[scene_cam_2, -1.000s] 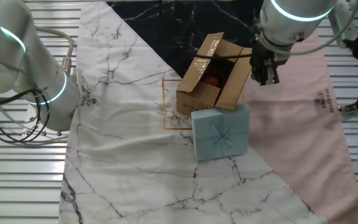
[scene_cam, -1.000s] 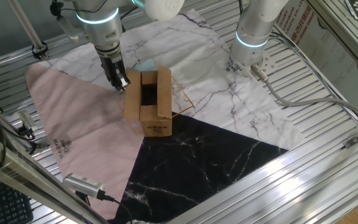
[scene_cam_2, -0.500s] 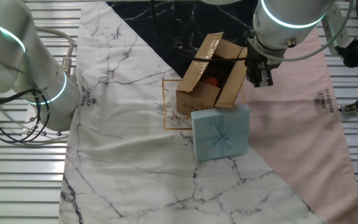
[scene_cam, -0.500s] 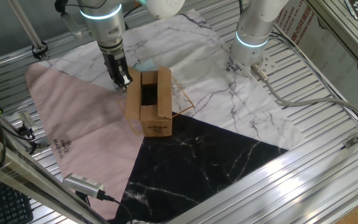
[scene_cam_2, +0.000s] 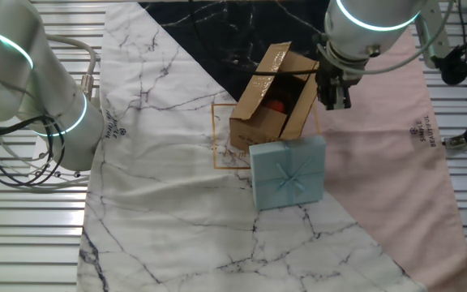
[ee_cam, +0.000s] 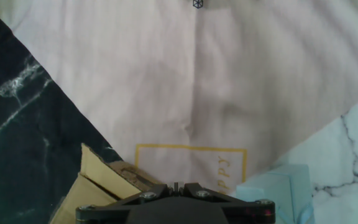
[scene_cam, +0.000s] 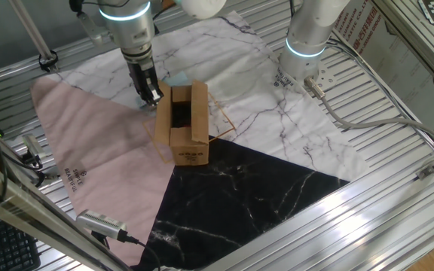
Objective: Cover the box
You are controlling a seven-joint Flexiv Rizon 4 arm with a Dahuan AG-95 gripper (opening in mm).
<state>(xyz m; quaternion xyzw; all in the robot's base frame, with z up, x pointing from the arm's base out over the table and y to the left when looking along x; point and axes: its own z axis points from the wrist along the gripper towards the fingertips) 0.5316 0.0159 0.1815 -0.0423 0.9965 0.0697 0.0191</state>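
The brown cardboard box [scene_cam: 181, 124] stands open, flaps up, dark label on one side; the jaws beside it are shut, holding nothing.

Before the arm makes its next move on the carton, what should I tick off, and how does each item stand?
1. Box upright on the cloth: ok.
2. Top flaps shut: not ok, they stand open, and something red shows inside.
3. Gripper beside the flap nearest it: ok; whether it touches, cannot tell.
4. Fingers open or shut: shut.
5. Light blue gift box close against the box, possibly in the way of a flap: cannot tell.
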